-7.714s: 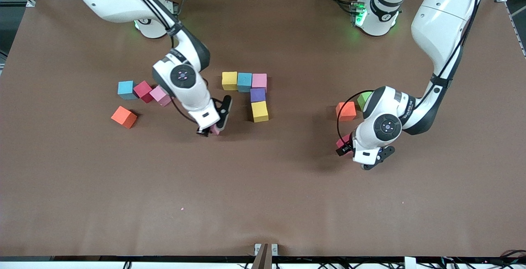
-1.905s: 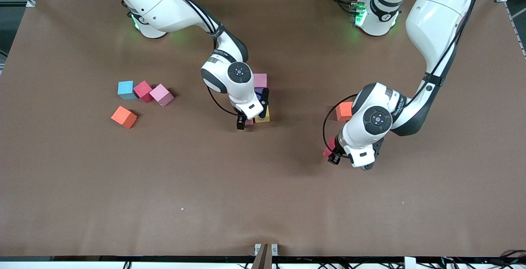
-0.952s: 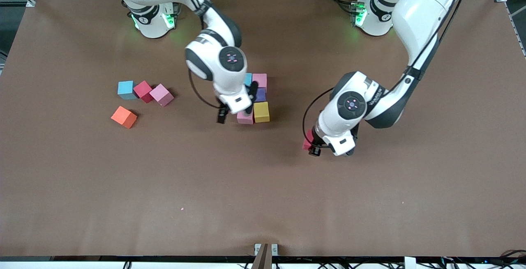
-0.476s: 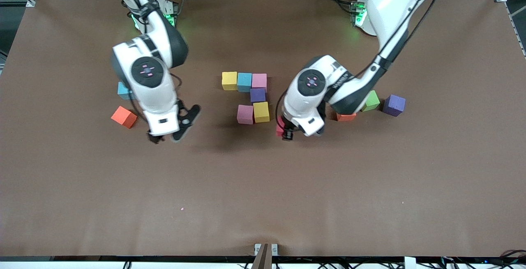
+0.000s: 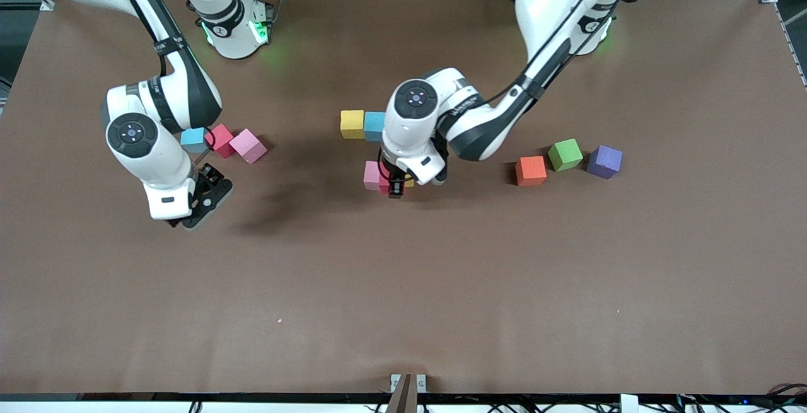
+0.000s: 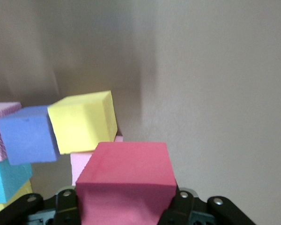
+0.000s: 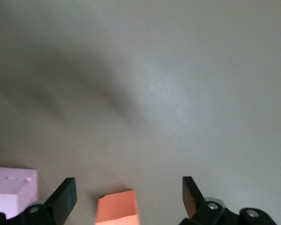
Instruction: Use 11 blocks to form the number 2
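Observation:
The number 2 stands partly built mid-table: a yellow block (image 5: 352,123), a blue block (image 5: 374,125), and a pink block (image 5: 372,174) in a nearer row beside a second yellow block (image 6: 84,122). The left arm hides the rest in the front view. My left gripper (image 5: 392,187) (image 6: 125,199) is shut on a red block (image 6: 124,180) (image 5: 384,187), well above the table by that pink block. My right gripper (image 5: 192,211) (image 7: 129,187) is open over an orange block (image 7: 116,208), which its hand hides in the front view.
A blue block (image 5: 192,140), a red block (image 5: 220,140) and a pink block (image 5: 248,145) lie toward the right arm's end. Another orange block (image 5: 531,170), a green block (image 5: 565,154) and a purple block (image 5: 604,161) lie toward the left arm's end.
My right gripper left the pink block beside the yellow one and swung to over the orange block. My left gripper carried the red block from its end to the pink block.

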Motion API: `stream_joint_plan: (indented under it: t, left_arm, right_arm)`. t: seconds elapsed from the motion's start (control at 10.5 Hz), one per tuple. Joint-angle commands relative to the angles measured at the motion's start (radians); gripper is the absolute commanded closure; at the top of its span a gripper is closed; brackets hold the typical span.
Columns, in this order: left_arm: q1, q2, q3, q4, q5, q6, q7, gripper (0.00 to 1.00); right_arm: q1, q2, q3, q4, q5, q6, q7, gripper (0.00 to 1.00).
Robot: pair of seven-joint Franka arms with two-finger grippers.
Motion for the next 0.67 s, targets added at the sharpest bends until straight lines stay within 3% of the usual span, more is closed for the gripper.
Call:
stream_joint_plan:
  t: [0.0, 0.29, 0.57]
  left_arm:
    - [-0.085, 0.076, 0.036, 0.112, -0.02, -0.002, -0.032, 0.49]
    - [-0.139, 0.084, 0.056, 0.117, -0.02, 0.033, -0.075, 0.49]
    - [-0.194, 0.122, 0.077, 0.148, -0.02, 0.055, -0.087, 0.49]
  right_arm:
    - [-0.035, -0.129, 0.016, -0.156, 0.14, 0.041, -0.047, 0.0]
    - [-0.038, -0.218, 0.013, -0.352, 0.145, 0.192, -0.048, 0.0]
    - [-0.006, -0.178, 0.028, -0.451, 0.145, 0.324, -0.055, 0.0]
